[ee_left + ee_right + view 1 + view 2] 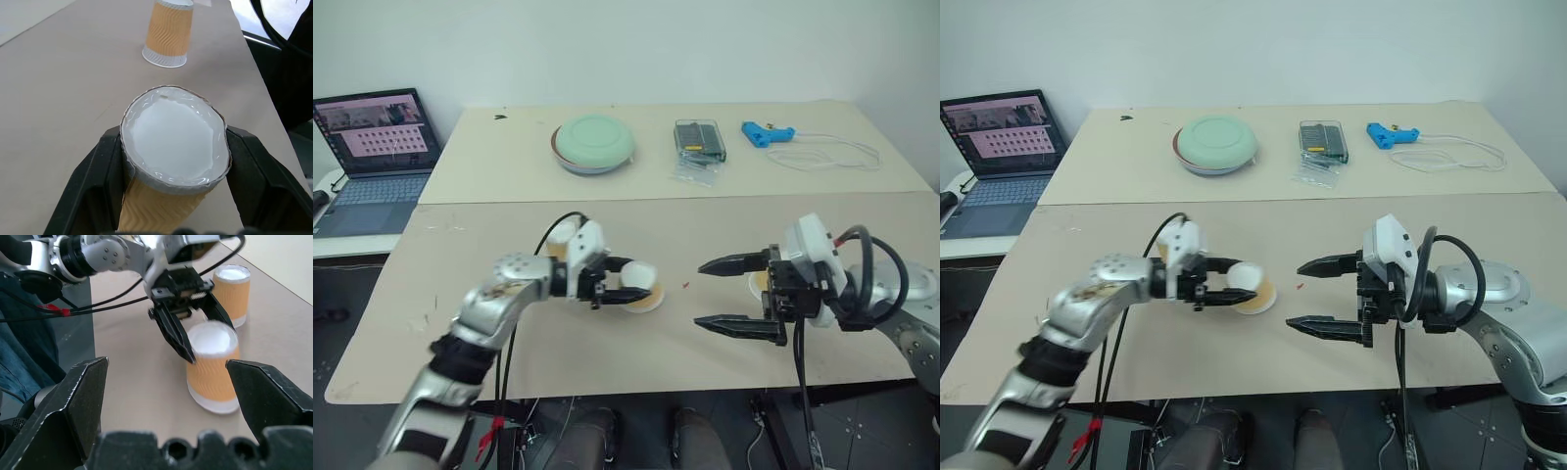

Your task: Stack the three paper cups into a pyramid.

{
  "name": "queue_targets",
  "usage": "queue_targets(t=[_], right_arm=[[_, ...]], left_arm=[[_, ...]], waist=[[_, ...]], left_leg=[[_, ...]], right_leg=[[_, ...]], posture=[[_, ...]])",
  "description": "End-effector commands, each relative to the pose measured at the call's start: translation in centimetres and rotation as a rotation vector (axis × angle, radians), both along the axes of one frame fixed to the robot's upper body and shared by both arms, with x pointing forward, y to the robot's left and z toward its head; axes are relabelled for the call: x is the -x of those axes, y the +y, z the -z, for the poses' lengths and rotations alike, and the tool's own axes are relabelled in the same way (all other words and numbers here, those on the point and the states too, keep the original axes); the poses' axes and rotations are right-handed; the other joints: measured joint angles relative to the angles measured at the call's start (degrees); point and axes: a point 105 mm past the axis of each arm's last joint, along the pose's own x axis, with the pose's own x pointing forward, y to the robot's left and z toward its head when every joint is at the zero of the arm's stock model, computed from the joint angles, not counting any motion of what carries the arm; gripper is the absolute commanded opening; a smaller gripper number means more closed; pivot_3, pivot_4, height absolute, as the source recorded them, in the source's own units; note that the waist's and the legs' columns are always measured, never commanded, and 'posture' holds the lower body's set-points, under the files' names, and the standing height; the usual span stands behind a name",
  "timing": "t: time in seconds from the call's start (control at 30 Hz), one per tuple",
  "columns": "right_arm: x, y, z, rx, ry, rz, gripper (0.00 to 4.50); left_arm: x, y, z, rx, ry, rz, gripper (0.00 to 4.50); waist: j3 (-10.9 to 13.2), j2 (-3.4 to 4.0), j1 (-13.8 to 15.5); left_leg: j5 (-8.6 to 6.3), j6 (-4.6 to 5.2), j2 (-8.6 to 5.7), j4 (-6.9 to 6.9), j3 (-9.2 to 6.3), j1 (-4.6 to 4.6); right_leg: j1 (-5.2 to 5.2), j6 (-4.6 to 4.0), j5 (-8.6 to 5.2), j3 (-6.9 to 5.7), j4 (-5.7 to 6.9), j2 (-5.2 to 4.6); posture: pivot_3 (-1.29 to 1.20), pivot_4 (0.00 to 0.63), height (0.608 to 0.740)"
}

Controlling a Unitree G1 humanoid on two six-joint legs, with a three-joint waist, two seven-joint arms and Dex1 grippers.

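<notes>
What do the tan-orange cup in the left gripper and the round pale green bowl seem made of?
Tan-orange cup: looks like paper, matte, with an embossed zigzag sleeve and a white base. Round pale green bowl: probably smooth plastic or ceramic with a soft sheen; the pictures leave it open.

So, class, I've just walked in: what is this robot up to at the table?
It is stacking paper cups. The left gripper has its fingers closed on one upside-down cup. The right gripper hovers open nearby, holding nothing. Another cup stands upside down on the table. No pyramid has been built yet.
</notes>
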Motion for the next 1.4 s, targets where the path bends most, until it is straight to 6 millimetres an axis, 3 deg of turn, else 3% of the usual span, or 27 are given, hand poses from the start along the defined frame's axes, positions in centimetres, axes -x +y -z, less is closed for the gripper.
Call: queue_targets(t=[0.03,0.23,0.57,0.6,0.67,0.73,0.77,0.97,1.03,1.2,1.3,1.4], right_arm=[[0.3,0.3,-1.0,-0.009,-0.059,-0.006,4.5],[0.7,0.2,-1.1,-0.017,-0.067,0.018,4.5],[0.9,0.1,-1.1,-0.029,-0.07,0.036,4.5],[0.9,0.1,-1.1,-0.029,-0.07,0.036,4.5],[0.8,0.1,-1.1,-0.03,-0.07,0.033,4.5],[0.7,0.2,-1.1,-0.031,-0.07,0.026,4.5],[0.6,0.2,-1.1,-0.033,-0.07,0.022,4.5],[0.3,0.3,-1.0,-0.034,-0.068,0.011,4.5],[0.3,0.4,-1.0,-0.036,-0.068,0.005,4.5],[0.0,0.4,-0.9,-0.04,-0.066,-0.004,4.5],[-0.1,0.5,-0.8,-0.04,-0.065,-0.014,4.5],[-0.3,0.5,-0.9,-0.039,-0.07,-0.017,4.5]], left_arm=[[-0.9,-2.7,0.7,-0.009,0.003,0.054,2.44],[-1.7,-5.9,0.8,0.009,0.005,0.108,2.44],[-2.0,-6.2,1.4,-0.005,-0.007,0.115,2.44],[-2.0,-6.1,1.4,-0.006,-0.013,0.111,3.19],[-2.2,-5.8,1.2,-0.006,-0.028,0.102,3.66],[-2.3,-5.5,0.4,0.002,-0.052,0.093,4.43],[-2.4,-5.3,0.0,0.007,-0.062,0.085,4.47],[-2.8,-3.7,-2.6,0.04,-0.133,0.024,4.47],[-2.6,-3.0,-4.3,0.069,-0.172,-0.001,4.47],[-0.7,-0.7,-9.2,0.159,-0.236,-0.04,4.47],[0.4,0.6,-10.9,0.182,-0.258,-0.075,4.47],[-0.6,3.5,-12.5,0.238,-0.282,-0.27,4.47]], waist=[[-0.01,0.0,0.18],[-0.02,-0.02,0.44],[-0.08,-0.05,0.37],[-0.08,-0.05,0.37],[-0.08,-0.05,0.3],[-0.08,-0.05,0.17],[-0.08,-0.05,0.05],[-0.07,-0.05,0.0],[-0.08,-0.05,-0.03],[-0.08,-0.04,-0.32],[-0.08,-0.04,-0.65],[-0.08,-0.04,-0.85]], left_leg=[[-0.01,0.01,-0.01,0.02,0.0,0.0],[-0.08,0.13,-0.01,0.5,-0.01,-0.12],[-0.11,0.2,-0.07,0.65,0.0,-0.15],[-0.11,0.2,-0.07,0.65,0.0,-0.15],[-0.11,0.2,-0.07,0.66,0.0,-0.16],[-0.11,0.2,-0.07,0.66,0.01,-0.19],[-0.1,0.2,-0.06,0.66,0.01,-0.25],[-0.1,0.2,-0.04,0.66,0.01,-0.3],[-0.11,0.2,-0.04,0.66,0.01,-0.31],[-0.11,0.2,-0.02,0.66,0.0,-0.31],[-0.11,0.2,-0.01,0.66,0.0,-0.3],[-0.1,0.18,-0.01,0.66,0.0,-0.27]], right_leg=[[0.01,0.0,0.0,0.0,0.02,-0.01],[0.14,0.45,-0.06,-0.07,0.02,0.02],[0.21,0.71,0.01,-0.04,0.02,0.02],[0.22,0.72,0.01,-0.04,0.02,0.02],[0.21,0.72,0.02,-0.04,0.01,0.03],[0.16,0.72,0.03,-0.02,0.02,0.03],[0.08,0.7,0.03,-0.01,0.03,0.05],[-0.01,0.45,0.18,0.03,0.02,0.16],[-0.01,0.48,0.16,0.03,0.02,0.17],[-0.04,0.5,0.16,0.04,0.03,0.22],[-0.04,0.47,0.17,0.06,0.05,0.26],[-0.02,0.5,0.16,0.06,0.07,0.28]], posture=[[0.0,0.15,0.733],[0.0,0.15,0.733],[0.0,0.15,0.733],[0.0,0.15,0.733],[0.0,0.15,0.733],[0.0,0.15,0.733],[0.0,0.15,0.733],[0.0,0.15,0.733],[0.0,0.15,0.733],[0.0,0.15,0.733],[0.0,0.15,0.733],[0.0,0.15,0.733]])
